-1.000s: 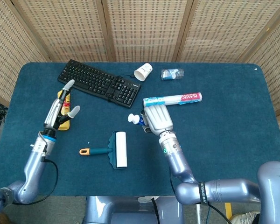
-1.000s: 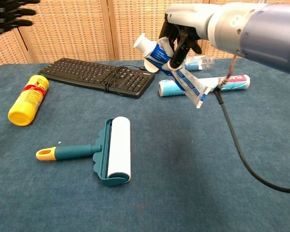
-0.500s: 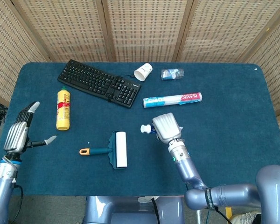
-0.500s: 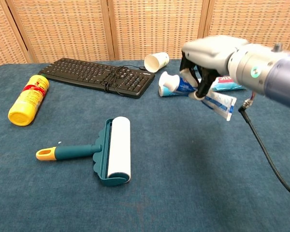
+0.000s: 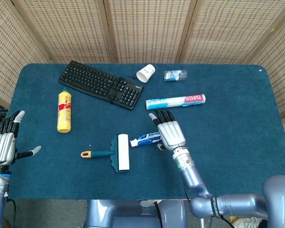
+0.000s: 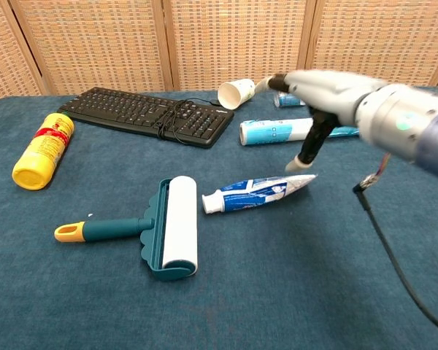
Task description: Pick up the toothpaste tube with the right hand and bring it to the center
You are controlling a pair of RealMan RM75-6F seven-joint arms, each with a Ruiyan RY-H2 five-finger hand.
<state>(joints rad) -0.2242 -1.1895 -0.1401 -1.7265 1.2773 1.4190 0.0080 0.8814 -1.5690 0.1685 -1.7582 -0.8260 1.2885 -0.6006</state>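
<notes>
The blue and white toothpaste tube (image 5: 146, 138) (image 6: 257, 192) lies flat on the blue table, its white cap pointing left toward the lint roller. My right hand (image 5: 168, 130) (image 6: 323, 100) hovers just above and right of it, fingers spread, holding nothing. In the chest view its thumb hangs down over the tube's flat tail end. My left hand (image 5: 5, 142) is at the far left edge of the head view, fingers apart and empty.
A teal lint roller (image 5: 115, 152) (image 6: 158, 229) lies just left of the tube. A yellow bottle (image 5: 63, 110), black keyboard (image 5: 101, 84), tipped paper cup (image 5: 145, 73), small plastic bottle (image 5: 175, 75) and long plastic-wrap box (image 5: 175, 101) lie further back.
My right hand lowered the toothpaste tube to the table and let go of it, fingers opening. My left hand drew back from the yellow bottle to the table's left edge.
</notes>
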